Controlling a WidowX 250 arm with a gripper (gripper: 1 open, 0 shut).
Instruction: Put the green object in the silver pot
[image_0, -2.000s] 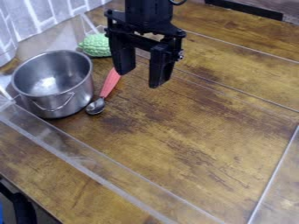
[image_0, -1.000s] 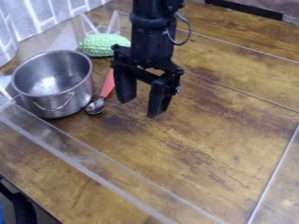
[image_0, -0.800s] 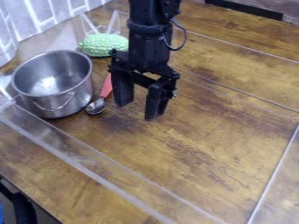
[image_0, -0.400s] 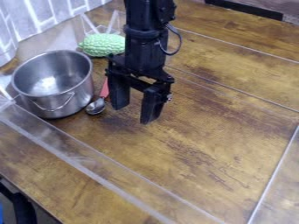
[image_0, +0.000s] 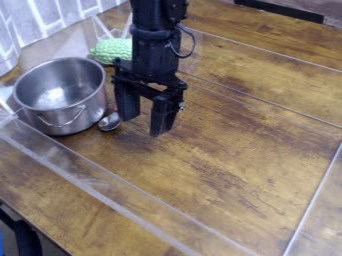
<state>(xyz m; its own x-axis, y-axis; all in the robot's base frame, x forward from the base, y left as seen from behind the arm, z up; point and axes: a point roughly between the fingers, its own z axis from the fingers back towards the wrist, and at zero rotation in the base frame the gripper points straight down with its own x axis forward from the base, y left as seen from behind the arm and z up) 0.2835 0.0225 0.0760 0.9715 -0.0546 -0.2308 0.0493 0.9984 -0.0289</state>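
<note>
Tool (image_0: 144, 120) upright (jaws apart), tabletop-low

My tool (image_0: 143, 116) hangs open over the wooden bench (image_0: 241, 150), just right of the silver pot (image_0: 59, 93). The green object (image_0: 111, 49) lies behind, beyond the pot, on the bench.

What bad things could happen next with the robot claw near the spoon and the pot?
1. The open gripper hangs low right beside the red-handled spoon, so it might knock or grab the spoon.
2. The green object sits farther back, behind the arm, so the gripper seems aimed at the wrong spot and may miss it.
3. The silver pot stands close by; a sideways move could bump it.
</note>
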